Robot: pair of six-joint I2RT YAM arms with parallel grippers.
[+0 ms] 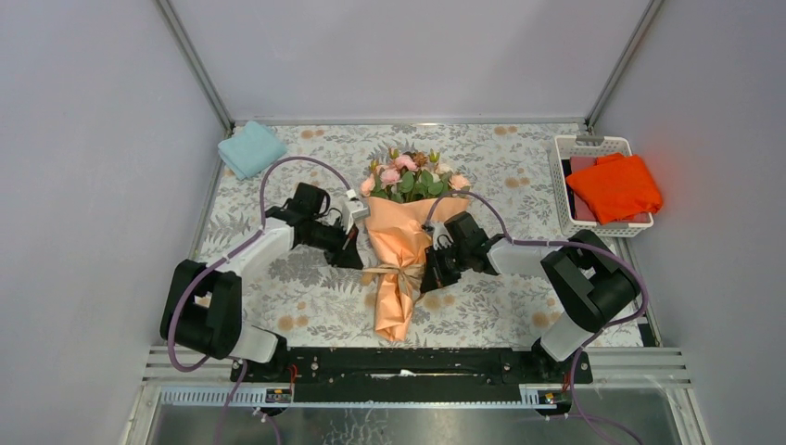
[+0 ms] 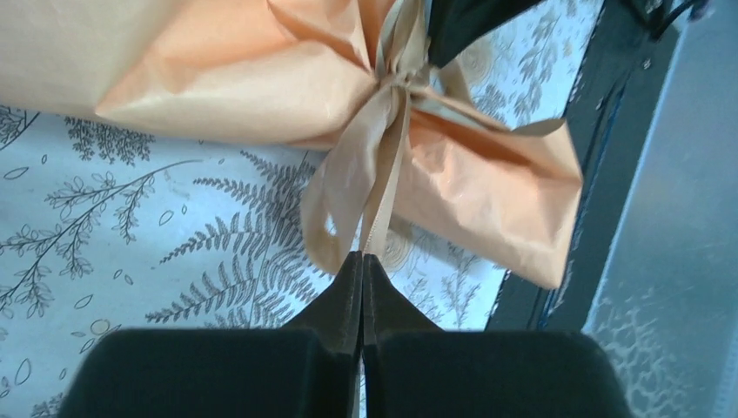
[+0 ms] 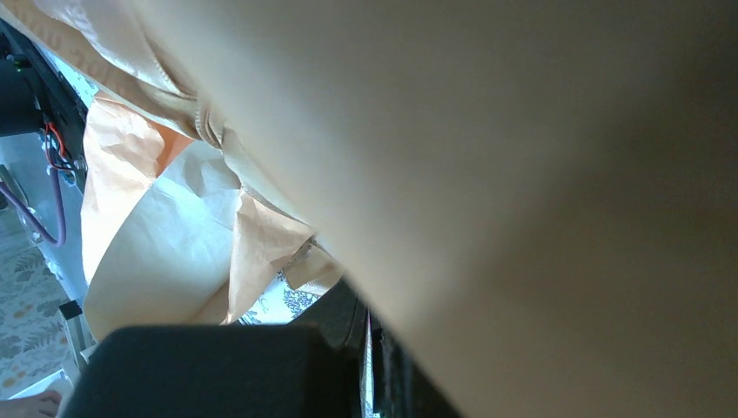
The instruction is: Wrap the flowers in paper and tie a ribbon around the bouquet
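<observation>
The bouquet lies mid-table: pink flowers (image 1: 408, 176) at the far end, peach paper (image 1: 400, 232) wrapped as a cone, its tail (image 1: 394, 320) pointing at the arm bases. A tan ribbon (image 1: 393, 272) is knotted round the narrow waist. My left gripper (image 1: 358, 259) sits just left of the knot; in the left wrist view it (image 2: 363, 256) is shut on a ribbon (image 2: 383, 187) strand running taut from the knot. My right gripper (image 1: 431, 277) is at the knot's right side, its jaws (image 3: 369, 315) shut, with the bouquet's paper blurred across the lens.
A folded light blue cloth (image 1: 250, 148) lies at the far left corner. A white basket (image 1: 562, 190) at the far right holds a bright orange cloth (image 1: 614, 185). The black mounting rail (image 1: 408, 363) runs along the near edge.
</observation>
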